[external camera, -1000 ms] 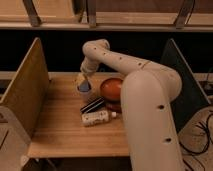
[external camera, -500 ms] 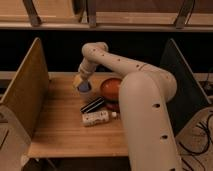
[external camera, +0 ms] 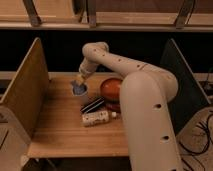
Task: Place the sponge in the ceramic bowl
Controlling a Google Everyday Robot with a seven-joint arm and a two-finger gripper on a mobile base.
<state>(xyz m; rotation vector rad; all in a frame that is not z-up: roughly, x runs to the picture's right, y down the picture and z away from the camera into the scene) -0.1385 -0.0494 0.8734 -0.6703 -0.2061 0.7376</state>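
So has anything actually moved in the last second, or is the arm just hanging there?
Yes, the gripper's fingers have been closing. The gripper hovers at almost the same spot left of the ceramic bowl, over a small bluish thing; at most it shifted slightly. Nothing visibly grabbed or released. The bowl, striped item and white bottle stayed put.

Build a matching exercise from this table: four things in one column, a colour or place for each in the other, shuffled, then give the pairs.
Things:
1. bowl
2. bottle
3. striped pad
4. gripper

Descriptions:
A. white, lying on its side, nearest the front edge of the table
B. left of the bowl, right above the sponge
C. orange-red, partly hidden by the arm
D. black and white, between bowl and bottle

Pairs: 1-C, 2-A, 3-D, 4-B
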